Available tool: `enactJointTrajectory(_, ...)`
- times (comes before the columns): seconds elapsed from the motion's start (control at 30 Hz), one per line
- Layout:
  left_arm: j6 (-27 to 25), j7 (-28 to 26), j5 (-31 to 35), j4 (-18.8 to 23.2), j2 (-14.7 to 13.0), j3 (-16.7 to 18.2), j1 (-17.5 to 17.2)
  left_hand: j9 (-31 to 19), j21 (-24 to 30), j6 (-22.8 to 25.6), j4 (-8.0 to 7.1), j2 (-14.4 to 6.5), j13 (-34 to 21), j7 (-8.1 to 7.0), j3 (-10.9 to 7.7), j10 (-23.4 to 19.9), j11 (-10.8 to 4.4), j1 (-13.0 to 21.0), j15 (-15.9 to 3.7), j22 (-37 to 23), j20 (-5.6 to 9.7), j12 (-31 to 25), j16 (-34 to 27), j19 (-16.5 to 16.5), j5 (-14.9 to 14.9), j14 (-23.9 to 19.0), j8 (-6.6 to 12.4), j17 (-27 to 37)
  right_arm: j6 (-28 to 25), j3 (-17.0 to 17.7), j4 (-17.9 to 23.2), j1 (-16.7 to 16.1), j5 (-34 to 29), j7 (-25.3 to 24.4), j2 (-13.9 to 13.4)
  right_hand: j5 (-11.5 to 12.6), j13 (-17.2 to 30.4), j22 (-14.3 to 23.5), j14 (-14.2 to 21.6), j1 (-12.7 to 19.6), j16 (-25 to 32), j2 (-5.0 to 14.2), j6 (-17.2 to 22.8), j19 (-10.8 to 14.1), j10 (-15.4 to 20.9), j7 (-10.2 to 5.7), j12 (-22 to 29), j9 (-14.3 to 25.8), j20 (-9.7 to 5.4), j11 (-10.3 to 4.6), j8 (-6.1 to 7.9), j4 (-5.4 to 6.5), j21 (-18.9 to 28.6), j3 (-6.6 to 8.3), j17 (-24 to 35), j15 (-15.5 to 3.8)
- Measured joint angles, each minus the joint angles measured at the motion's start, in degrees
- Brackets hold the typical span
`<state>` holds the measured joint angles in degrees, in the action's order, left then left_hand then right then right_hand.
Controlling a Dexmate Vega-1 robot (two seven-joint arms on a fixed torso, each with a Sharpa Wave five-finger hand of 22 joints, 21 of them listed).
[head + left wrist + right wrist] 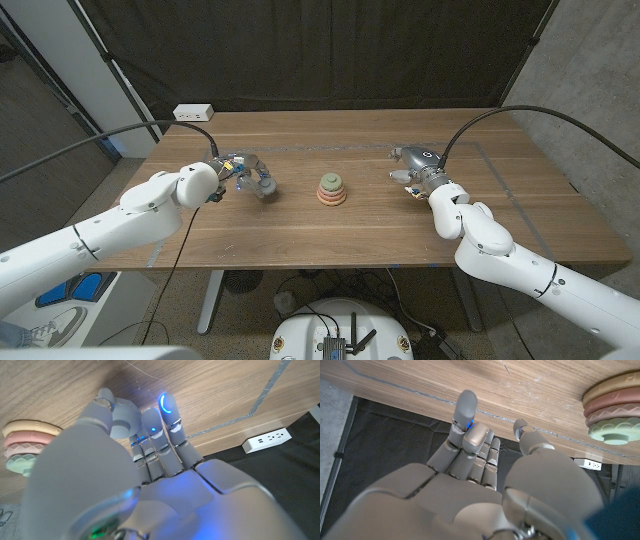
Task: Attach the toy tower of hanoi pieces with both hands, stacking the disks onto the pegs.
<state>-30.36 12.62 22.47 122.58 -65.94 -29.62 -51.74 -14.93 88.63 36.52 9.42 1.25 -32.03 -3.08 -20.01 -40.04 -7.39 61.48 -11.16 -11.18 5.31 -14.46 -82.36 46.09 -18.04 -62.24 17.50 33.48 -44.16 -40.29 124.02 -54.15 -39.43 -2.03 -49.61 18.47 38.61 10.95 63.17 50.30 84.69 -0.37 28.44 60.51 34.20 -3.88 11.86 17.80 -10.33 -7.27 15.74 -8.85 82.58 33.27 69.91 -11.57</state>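
Observation:
A small stack of disks point(332, 190) stands at the table's middle: tan at the base, pink above it, pale green on top. It also shows in the left wrist view point(25, 445) and the right wrist view point(615, 410). My left hand point(243, 172) is just left of the stack and pinches a small blue-grey disk point(266, 187) point(125, 420) between thumb and fingers, low at the tabletop. My right hand point(415, 167) hovers to the right of the stack, about a hand's width away, with its fingers point(466, 407) loosely apart and nothing in them.
A white power strip point(193, 112) lies at the table's far left edge, also seen from the left wrist point(267, 440). A thin tape line point(500, 170) marks out part of the wooden tabletop point(330, 240). A black curtain hangs behind.

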Motion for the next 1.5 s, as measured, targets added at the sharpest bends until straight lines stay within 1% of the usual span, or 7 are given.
enactJointTrajectory(0.07, -0.46, 0.82, -0.01, 0.42, -0.29, 0.01, 0.23, 0.0, 0.0, 0.0, 0.0, 0.0, 0.0, 0.0, 0.0, 0.0, 0.0, 0.0, 0.0, 0.0, 0.0, 0.11, 0.16, 0.0, -0.26, 0.0, -0.01, -0.04, -0.03, 0.06, 0.09, -0.13, 0.0, 0.0, -0.03, 0.0, 0.0, 0.0, 0.0, -0.01, 0.0, -0.01, 0.0, 0.0, 0.0, 0.0, 0.0, 0.0, 0.0, 0.0, 0.0, 0.0, 0.0, 0.0, 0.0, 0.0)
enactJointTrajectory(0.1, -0.67, 1.23, -0.01, 0.83, -0.57, 0.01, 0.52, 0.0, 0.0, 0.0, 0.0, 0.0, 0.0, 0.0, 0.0, 0.0, 0.0, 0.0, 0.0, 0.0, 0.0, 0.13, 0.16, 0.0, -0.26, 0.0, -0.01, -0.04, -0.04, 0.07, 0.12, -0.19, 0.0, 0.0, -0.05, 0.0, 0.0, 0.0, 0.0, -0.4, 0.0, -0.4, 0.0, 0.0, 0.0, 0.0, 0.0, 0.0, 0.0, 0.0, 0.0, 0.0, 0.0, 0.0, 0.0, 0.0)
enactJointTrajectory(0.4, -2.02, 3.7, 0.16, 2.5, -1.65, 0.15, 1.62, -0.09, 0.0, -0.02, 0.0, 0.0, 0.0, 0.01, 0.01, -0.07, -0.07, -0.01, 0.0, 0.0, 0.0, 0.57, 0.6, 0.0, -0.26, 0.0, -0.04, -0.04, -0.19, 0.53, 0.56, -0.89, 0.16, -0.5, -0.15, 0.0, 0.0, 0.0, 0.0, -0.38, 0.0, -0.38, 0.0, 0.0, 0.0, 0.0, 0.0, 0.01, 0.0, 0.0, 0.0, -0.24, 0.0, -0.24, 0.0, 0.0)
enactJointTrajectory(0.87, -2.62, 5.77, 0.24, 4.62, -3.08, 0.96, 2.85, -0.33, -0.01, 0.04, 0.01, -0.06, 0.0, 0.12, 0.01, -0.19, 0.02, -0.09, 0.0, -0.16, 0.0, 1.0, 1.05, 0.0, -0.25, 0.0, -0.25, -0.24, -0.57, 0.71, 0.87, -1.21, 0.72, -0.7, -0.34, 0.39, -0.01, 0.0, 0.0, -0.37, 0.0, -0.38, 0.0, 0.0, 0.0, 0.0, 0.01, 0.01, 0.0, 0.0, 0.0, -0.24, 0.0, -0.24, -0.01, 0.0)
enactJointTrajectory(0.93, -2.62, 5.99, 0.32, 4.78, -3.12, 0.98, 3.08, -0.43, -0.01, 0.28, 0.01, -0.06, -0.02, 0.35, 0.01, -0.58, 0.0, -0.09, 0.0, -0.16, 0.0, 1.23, 1.05, 0.0, -0.25, 0.0, -0.63, -0.15, -0.62, 0.71, 0.88, -1.21, 0.78, -0.7, -0.36, 0.39, 0.0, 0.0, 0.0, -0.38, 0.0, -0.37, 0.0, 0.0, 0.0, 0.0, 0.01, 0.01, 0.0, 0.0, 0.0, -0.24, 0.0, -0.24, -0.01, 0.0)
enactJointTrajectory(1.17, -2.31, 6.93, 0.74, 4.92, -2.94, 0.92, 4.03, -0.44, -0.01, 0.28, 0.01, -0.05, -0.03, 0.36, 0.02, -0.58, 0.01, -0.09, 0.0, -0.16, 0.0, 1.46, 1.05, 0.0, -0.64, 0.0, -0.68, -0.14, -0.72, 0.78, 0.89, -1.21, 1.09, -0.89, -0.39, 0.39, 0.0, 0.06, 0.0, -0.68, 0.0, -0.07, 0.0, 0.0, 0.21, 0.0, 0.03, 0.02, 0.0, 0.21, 0.0, -0.24, 0.0, -0.24, -0.02, 0.0)
enactJointTrajectory(1.5, -0.92, 7.84, 0.82, 4.38, -1.95, 0.63, 5.31, -0.42, -0.02, 0.46, 0.02, -0.04, -0.11, 0.18, 0.02, -0.62, 0.04, -0.09, -0.21, -0.16, 0.0, 1.61, 1.05, 0.0, -0.64, -0.42, -0.9, -0.04, -0.4, 0.85, 0.32, -0.78, 1.7, -1.1, -0.3, 0.59, -0.01, 0.07, 0.0, -0.68, 0.0, -0.07, 0.21, 0.0, 0.42, 0.22, 0.04, 0.13, 0.0, 0.0, 0.0, -0.24, 0.0, -0.24, -0.02, 0.0)
